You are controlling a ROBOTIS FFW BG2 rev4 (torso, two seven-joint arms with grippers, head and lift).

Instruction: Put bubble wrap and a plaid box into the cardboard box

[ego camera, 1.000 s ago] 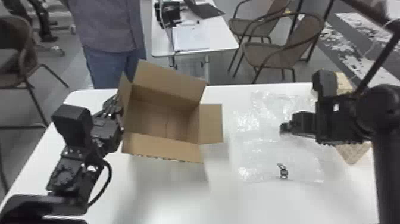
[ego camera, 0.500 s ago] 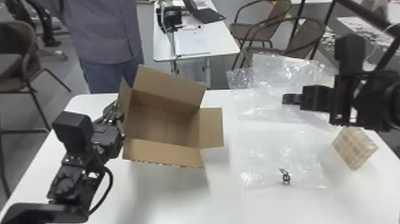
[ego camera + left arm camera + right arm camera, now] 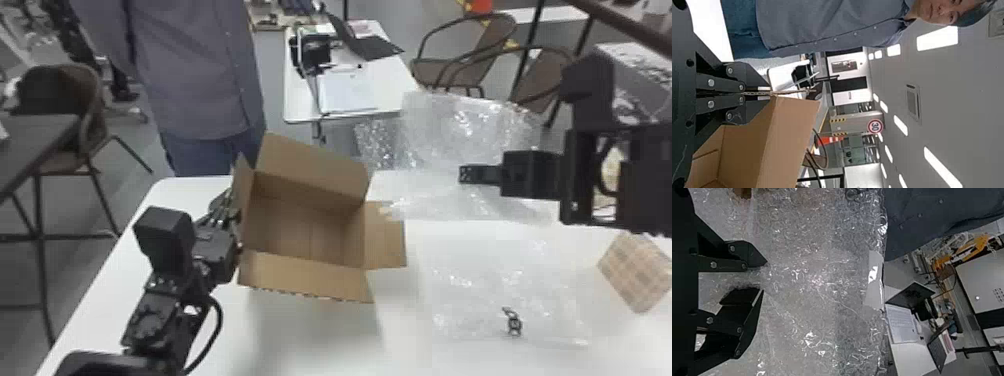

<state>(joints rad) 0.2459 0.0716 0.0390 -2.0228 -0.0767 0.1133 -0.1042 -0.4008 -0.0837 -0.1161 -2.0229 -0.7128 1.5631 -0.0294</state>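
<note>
Insp. note: L gripper (image 3: 764, 93) clamped on cardboard box (image 3: 310, 280) edge; R gripper (image 3: 765, 276), gripping bubble wrap (image 3: 465, 125), has lifted same off tbl. (image 3: 310, 345) & twd. box's R side, so insertion likely next; plaid box (image 3: 637, 272) well R of box, o/s.

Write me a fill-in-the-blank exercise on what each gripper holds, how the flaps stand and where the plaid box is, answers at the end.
The left gripper pinches one edge of the ____. The flaps on that container stand ____. The right gripper holds up some ____. The plaid box rests on the white ____.

Missing words: cardboard box; open; bubble wrap; table.
</note>
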